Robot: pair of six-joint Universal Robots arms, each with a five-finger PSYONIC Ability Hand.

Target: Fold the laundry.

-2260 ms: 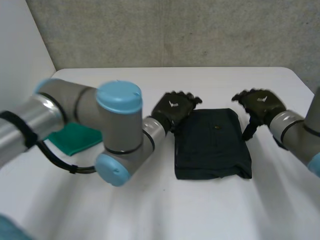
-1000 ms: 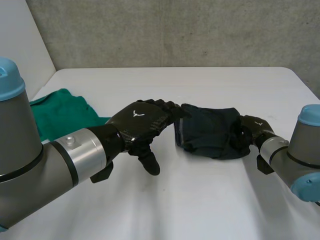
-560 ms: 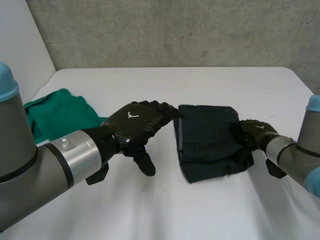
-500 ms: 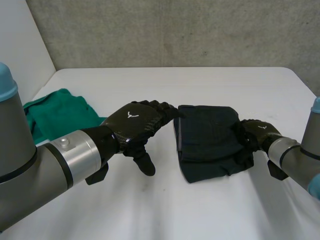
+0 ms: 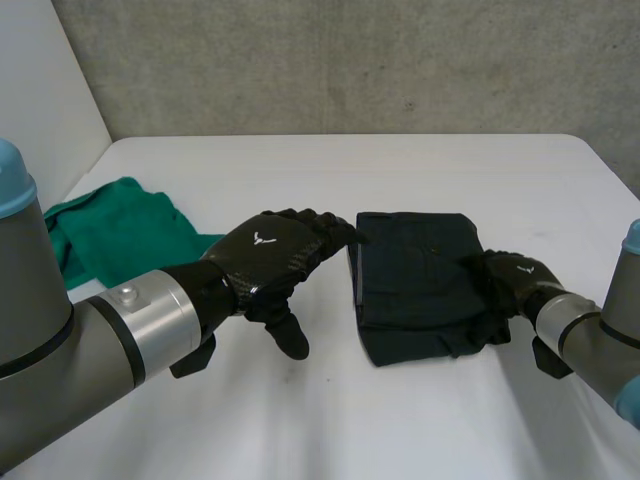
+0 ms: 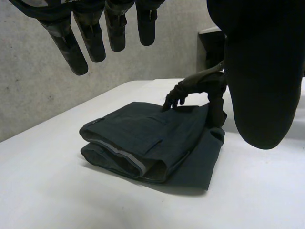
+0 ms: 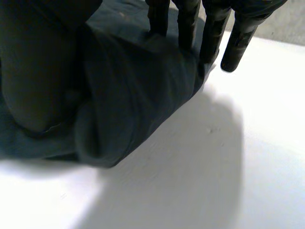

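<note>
A dark folded garment (image 5: 415,285) lies flat in the middle of the table, its layered fold edge (image 6: 125,157) facing my left hand. That left hand (image 5: 270,255) hovers open just left of it, fingers (image 6: 66,40) straight and pointing at the garment (image 6: 147,136) without touching it. On the garment's right edge rests my right hand (image 5: 508,280), open. Its straight fingers (image 7: 183,21) lie on top of the cloth (image 7: 138,90) and its thumb (image 7: 43,71) stands against the rolled side. From the left wrist, the right hand (image 6: 195,88) is seen touching the far edge with its fingertips.
A crumpled green cloth (image 5: 110,235) lies at the table's left side behind my left forearm. Bare white table (image 5: 400,420) runs in front of the garment, and a grey wall stands behind the far edge.
The right hand came down onto the right edge of the folded garment. The left hand drew back slightly towards me.
</note>
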